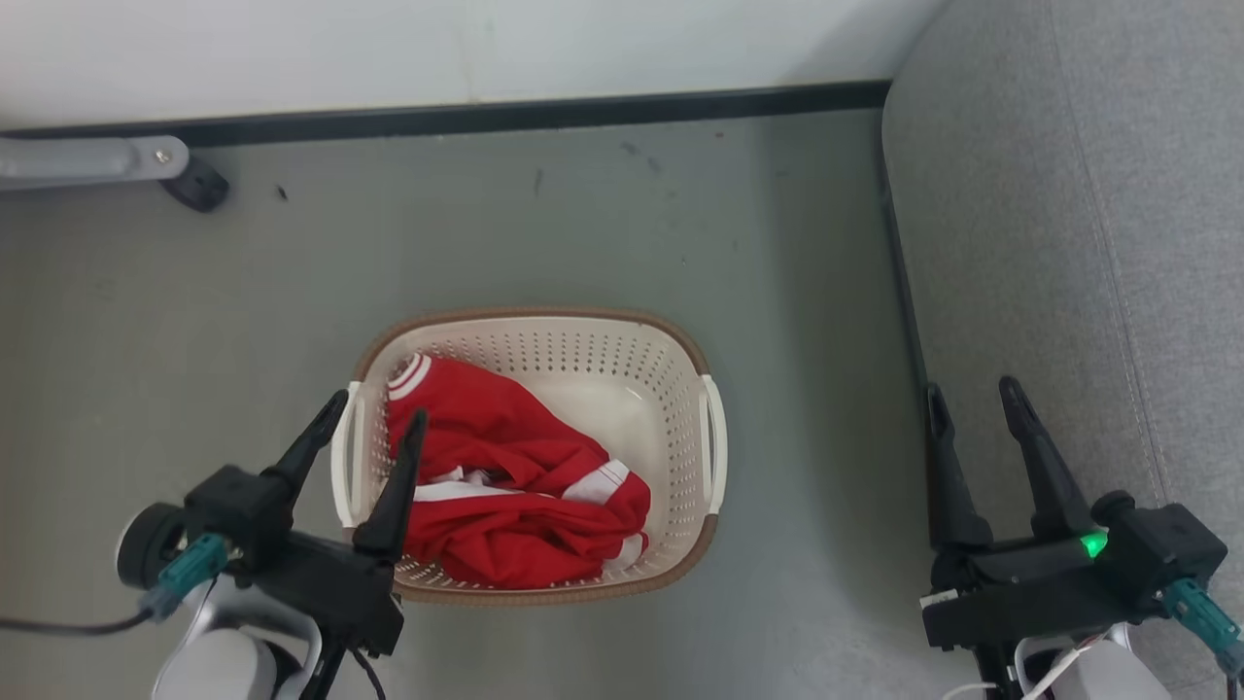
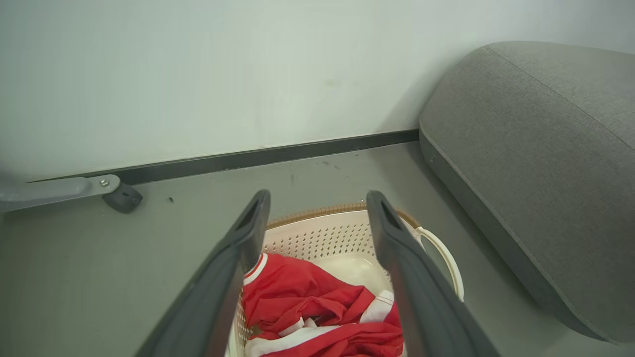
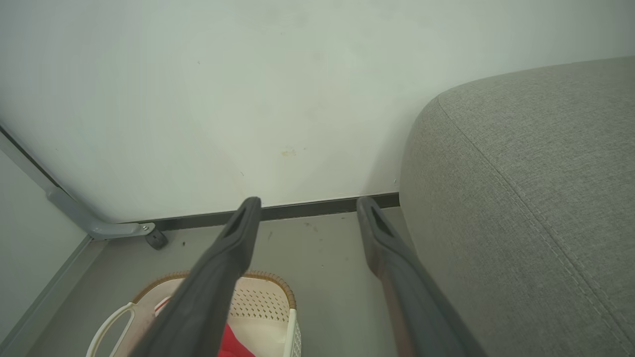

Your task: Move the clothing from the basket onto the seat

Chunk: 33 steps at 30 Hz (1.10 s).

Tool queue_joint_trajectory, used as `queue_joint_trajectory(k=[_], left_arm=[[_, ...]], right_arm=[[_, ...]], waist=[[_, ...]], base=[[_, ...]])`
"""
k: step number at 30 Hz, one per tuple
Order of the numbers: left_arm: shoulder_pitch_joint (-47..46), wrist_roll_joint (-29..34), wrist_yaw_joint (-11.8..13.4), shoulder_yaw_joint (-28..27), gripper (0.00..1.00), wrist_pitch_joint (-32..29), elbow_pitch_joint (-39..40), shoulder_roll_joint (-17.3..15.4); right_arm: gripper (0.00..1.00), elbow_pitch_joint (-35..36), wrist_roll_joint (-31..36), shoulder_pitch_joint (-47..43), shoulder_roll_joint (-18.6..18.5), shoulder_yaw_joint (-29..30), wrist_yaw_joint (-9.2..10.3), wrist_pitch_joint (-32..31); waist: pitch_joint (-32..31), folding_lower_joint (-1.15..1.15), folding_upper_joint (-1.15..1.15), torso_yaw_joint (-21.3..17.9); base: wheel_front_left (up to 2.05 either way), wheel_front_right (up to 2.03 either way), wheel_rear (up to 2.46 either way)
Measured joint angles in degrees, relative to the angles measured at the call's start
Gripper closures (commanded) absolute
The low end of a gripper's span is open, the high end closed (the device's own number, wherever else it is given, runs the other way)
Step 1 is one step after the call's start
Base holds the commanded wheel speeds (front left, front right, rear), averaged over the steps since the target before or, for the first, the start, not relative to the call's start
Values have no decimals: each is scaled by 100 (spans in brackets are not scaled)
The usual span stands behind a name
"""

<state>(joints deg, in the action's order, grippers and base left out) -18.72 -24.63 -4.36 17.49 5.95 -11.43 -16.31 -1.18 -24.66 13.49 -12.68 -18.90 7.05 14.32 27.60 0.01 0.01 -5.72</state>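
Left tool (image 1: 380, 405) and right tool (image 1: 973, 386) agape, empty; clothing (image 1: 505, 486) in basket (image 1: 583, 355) near seat (image 1: 1069, 243)

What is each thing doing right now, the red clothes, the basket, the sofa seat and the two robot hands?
basket: upright on the floor, partly filled
clothing: crumpled inside the basket
seat: no clothing on it where visible
left gripper: open, empty, over the basket
right gripper: open, empty, beside the seat

clothing (image 1: 505, 486) in basket (image 1: 622, 360), seat (image 1: 1069, 243) right of basket
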Motion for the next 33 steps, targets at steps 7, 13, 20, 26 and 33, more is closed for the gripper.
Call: queue_joint_trajectory(k=[7, 13, 20, 26, 33], left_arm=[[-424, 54, -125, 229, 0, -266, -388, -93], [-880, 114, -180, 437, 0, -498, -799, -130], [-1305, 178, -250, 726, 0, -772, -1334, -142], [-1657, 330, -271, 926, 0, -959, -1724, -188], [-1999, 480, -278, 1261, 0, -1251, -2173, -298]], right_arm=[[0, 71, 40, 161, 131, -2, 0, 21], [0, 111, 62, 275, 247, -23, -4, 22], [0, 167, 200, 383, 478, -107, -36, 23], [0, 242, 203, 488, 525, -49, -70, 23], [0, 293, 264, 577, 619, -29, -101, 23]], waist=[[343, 0, 0, -136], [650, 0, 0, -269], [1034, 0, 0, -423], [1311, -1, 0, -519], [1603, -1, 0, -624]], base=[[0, 0, 0], [0, 0, 0], [0, 0, 0], [0, 0, 0], [0, 0, 0]])
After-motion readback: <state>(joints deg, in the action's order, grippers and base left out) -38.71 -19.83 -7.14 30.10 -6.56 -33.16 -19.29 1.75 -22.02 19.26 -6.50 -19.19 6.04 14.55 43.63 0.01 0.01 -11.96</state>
